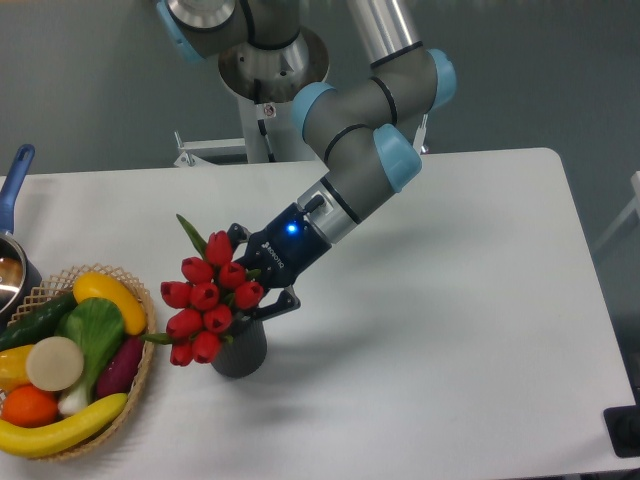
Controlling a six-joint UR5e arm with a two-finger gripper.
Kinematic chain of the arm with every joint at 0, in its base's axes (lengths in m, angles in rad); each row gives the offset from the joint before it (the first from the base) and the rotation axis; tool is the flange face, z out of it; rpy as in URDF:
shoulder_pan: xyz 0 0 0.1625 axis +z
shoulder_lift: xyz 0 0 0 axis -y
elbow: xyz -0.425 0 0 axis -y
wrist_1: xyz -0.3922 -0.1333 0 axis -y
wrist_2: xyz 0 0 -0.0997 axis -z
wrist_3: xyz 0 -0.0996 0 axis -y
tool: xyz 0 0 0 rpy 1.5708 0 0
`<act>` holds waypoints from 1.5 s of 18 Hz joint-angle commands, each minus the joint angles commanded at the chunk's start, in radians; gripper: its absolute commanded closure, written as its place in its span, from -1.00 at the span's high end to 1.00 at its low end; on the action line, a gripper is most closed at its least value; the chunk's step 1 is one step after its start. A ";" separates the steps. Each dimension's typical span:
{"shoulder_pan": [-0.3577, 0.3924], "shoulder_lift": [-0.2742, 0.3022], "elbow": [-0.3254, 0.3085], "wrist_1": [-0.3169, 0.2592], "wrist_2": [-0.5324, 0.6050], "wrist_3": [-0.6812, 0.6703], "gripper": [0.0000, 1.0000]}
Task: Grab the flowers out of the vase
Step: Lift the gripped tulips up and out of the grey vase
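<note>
The flowers (pixel 208 296), a bunch of red tulip buds with green leaves, stand in the dark grey vase (pixel 240 352) left of the table's centre and lean left toward the basket. My gripper (pixel 255 283) comes in from the right, level with the stems just above the vase mouth. One finger is behind the bunch and the other in front of it, and they are drawn in against the stems. The buds hide the fingertips. The vase rests on the table.
A wicker basket (pixel 146 345) of toy fruit and vegetables sits at the left edge, close to the leaning buds. A pot with a blue handle (pixel 15 180) is at the far left. The arm's base (pixel 268 70) stands behind the table.
</note>
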 joint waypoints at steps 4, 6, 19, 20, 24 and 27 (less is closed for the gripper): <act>0.000 0.040 0.020 0.000 -0.023 -0.081 -0.03; 0.000 0.052 0.032 0.000 -0.023 -0.118 -0.03; 0.005 0.129 0.095 0.000 -0.023 -0.258 -0.03; 0.009 0.129 0.109 0.000 -0.023 -0.261 -0.03; 0.012 0.130 0.158 0.000 -0.023 -0.296 -0.03; 0.020 0.130 0.204 0.000 -0.025 -0.361 -0.03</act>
